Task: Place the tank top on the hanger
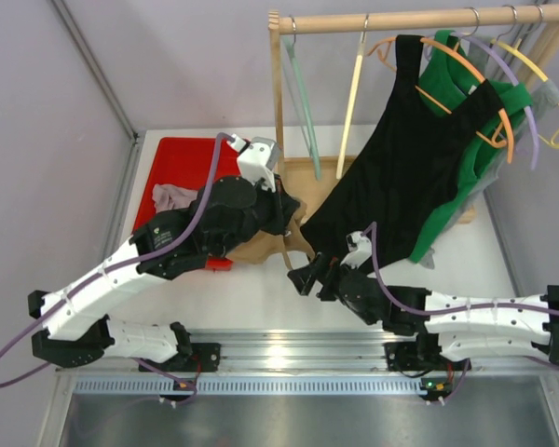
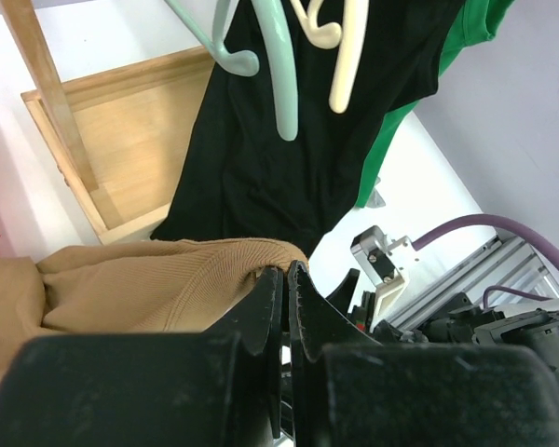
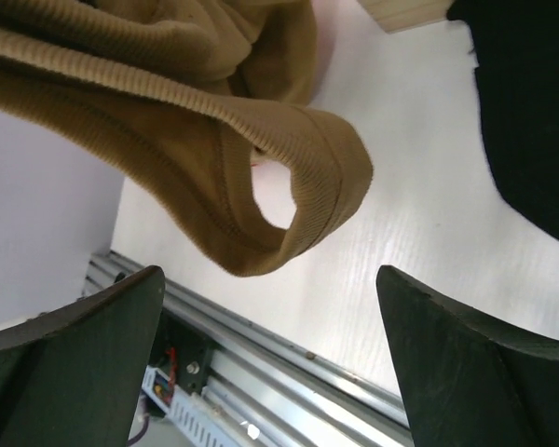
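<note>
Black and broad, the sleeveless garment (image 1: 401,168) hangs on the wooden rack (image 1: 278,102). Beside its hem the tan tank top (image 3: 168,102) is bunched above the white table (image 1: 503,261), one strap loop drooping (ribbed edge outward). The cream hanger (image 1: 353,102) dangles from the rail, apart from the top. The left gripper (image 2: 285,298) pinches the top's edge, and the right gripper (image 3: 268,289) gapes wide near the loop, holding nothing.

Bright even light, right pincer (image 3: 270,279) slightly blurred
</note>
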Action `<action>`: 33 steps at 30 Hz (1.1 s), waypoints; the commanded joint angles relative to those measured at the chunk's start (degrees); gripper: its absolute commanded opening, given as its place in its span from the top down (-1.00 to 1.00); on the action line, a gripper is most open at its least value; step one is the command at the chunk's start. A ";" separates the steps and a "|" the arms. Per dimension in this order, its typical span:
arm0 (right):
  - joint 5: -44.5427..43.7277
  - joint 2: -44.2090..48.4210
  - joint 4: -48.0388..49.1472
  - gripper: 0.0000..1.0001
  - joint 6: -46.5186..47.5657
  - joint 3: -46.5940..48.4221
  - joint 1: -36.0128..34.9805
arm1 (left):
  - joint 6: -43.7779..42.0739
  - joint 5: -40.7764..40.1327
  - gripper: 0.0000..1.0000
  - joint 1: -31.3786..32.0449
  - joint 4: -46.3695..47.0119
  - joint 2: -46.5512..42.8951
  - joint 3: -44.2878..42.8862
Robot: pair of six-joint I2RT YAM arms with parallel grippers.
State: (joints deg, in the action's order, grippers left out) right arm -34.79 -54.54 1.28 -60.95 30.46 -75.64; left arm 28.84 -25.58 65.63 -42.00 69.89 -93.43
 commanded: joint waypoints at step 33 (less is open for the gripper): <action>-15.13 13.75 -19.38 1.00 9.59 16.80 2.16 | -5.28 -0.52 1.00 3.90 -0.54 2.18 -13.00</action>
State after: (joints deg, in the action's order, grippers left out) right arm -44.27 -45.43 -13.87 -58.11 40.32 -74.00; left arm 26.59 -25.63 69.10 -44.14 72.07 -101.47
